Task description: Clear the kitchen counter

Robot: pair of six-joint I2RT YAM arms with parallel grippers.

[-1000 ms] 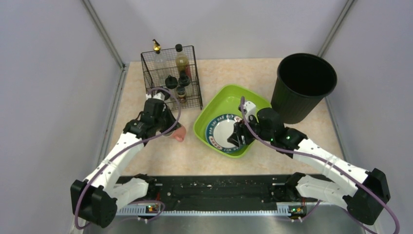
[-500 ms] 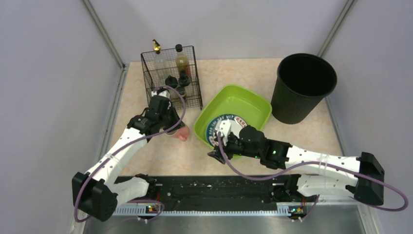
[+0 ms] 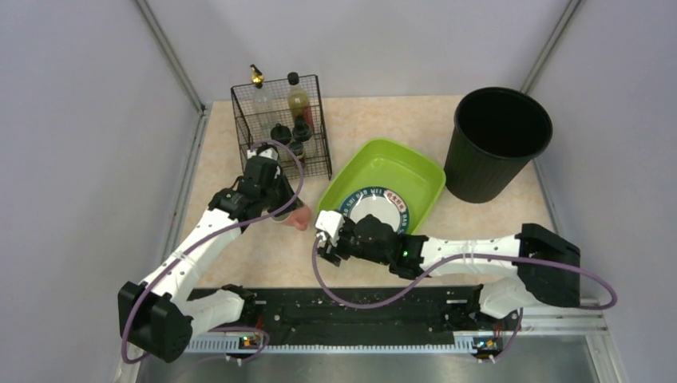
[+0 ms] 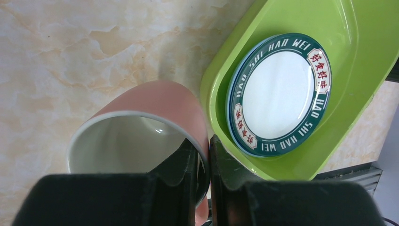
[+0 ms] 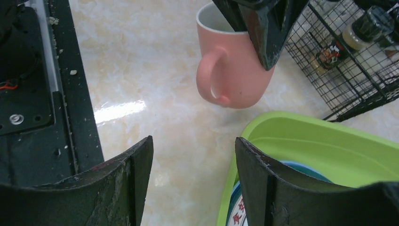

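rail strip: black rail strip (image 3: pixel 359 307) along near edge, arm bases on it
kitchen counter: the kitchen counter (image 3: pixel 375 120) runs from the rail to the back walls; everything below is on or over it
right gripper: right gripper (image 5: pixel 193 143) low over bare counter, just off the tub's near-left corner; jaws well apart, nothing between them; faces the mug
left gripper: left gripper (image 4: pixel 203 146) clamped on the mug rim, one finger inside, one outside
mug: pink mug (image 5: pixel 235 66), pale inside, tilted; looks lifted off the counter; handle towards right gripper; just left of the tub
tub: green tub (image 3: pixel 415 163) mid-counter, set at an angle
plate: white plate (image 4: pixel 280 94) with dark green lettered rim, in the tub's near end; blue edge shows under it
basket: black wire basket (image 3: pixel 279 152) far left, several bottles (image 3: pixel 299 102) upright inside
bin: black bin (image 3: pixel 496 140) far right, just beside the tub's far corner; inside too dark to tell
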